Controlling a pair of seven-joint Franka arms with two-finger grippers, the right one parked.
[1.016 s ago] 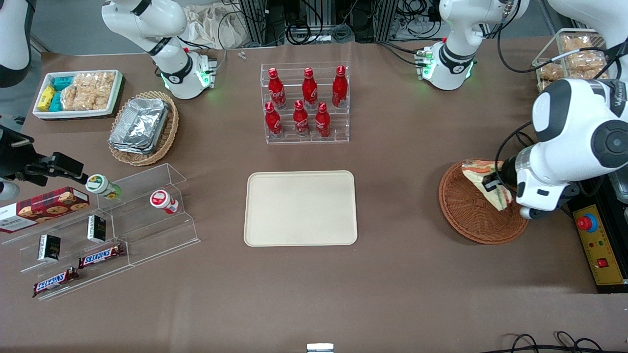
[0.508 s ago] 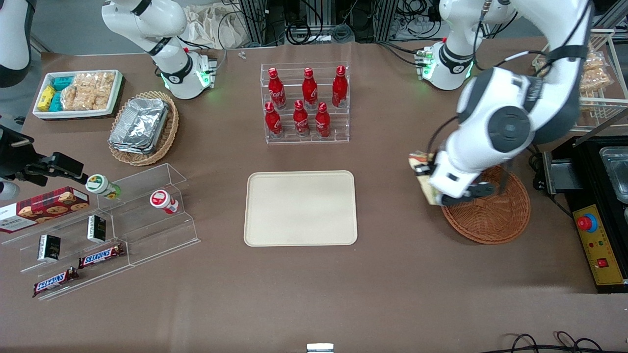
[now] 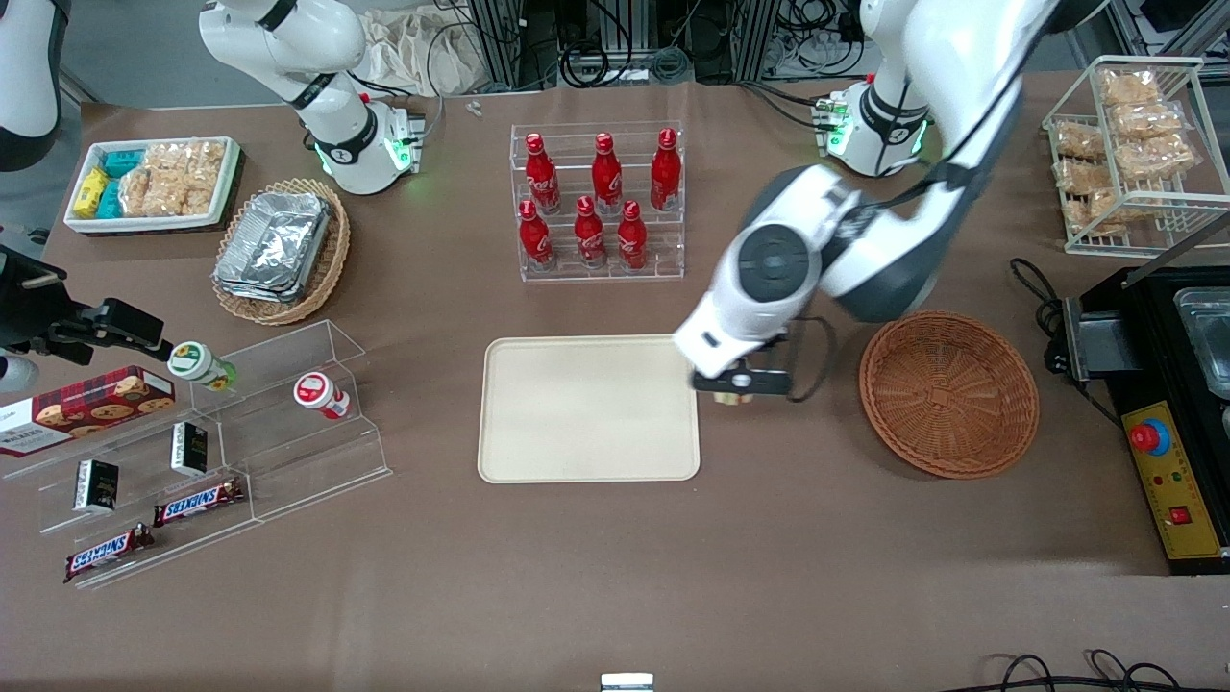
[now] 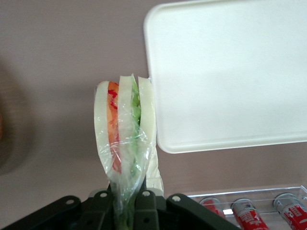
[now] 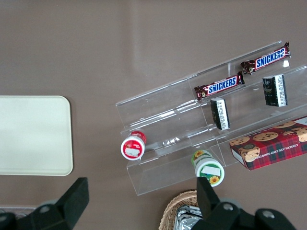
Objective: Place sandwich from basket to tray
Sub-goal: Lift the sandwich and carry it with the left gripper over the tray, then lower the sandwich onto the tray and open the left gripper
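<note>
My left gripper hangs above the table between the tray and the basket, close to the tray's edge that faces the basket. It is shut on the sandwich, a wrapped wedge of white bread with green and orange-red layers, pinched at its narrow end between the black fingers. In the front view only a small bit of the sandwich shows under the hand. The cream-beige tray lies bare at mid-table; its corner shows in the left wrist view. The reddish-brown wicker basket holds nothing.
A clear rack of red bottles stands farther from the front camera than the tray. A tan basket of foil containers, a white snack bin and acrylic shelves lie toward the parked arm's end. A wire snack rack stands toward the working arm's end.
My left gripper has lifted the sandwich out of the basket and carried it sideways to the tray's edge. The basket now holds nothing.
</note>
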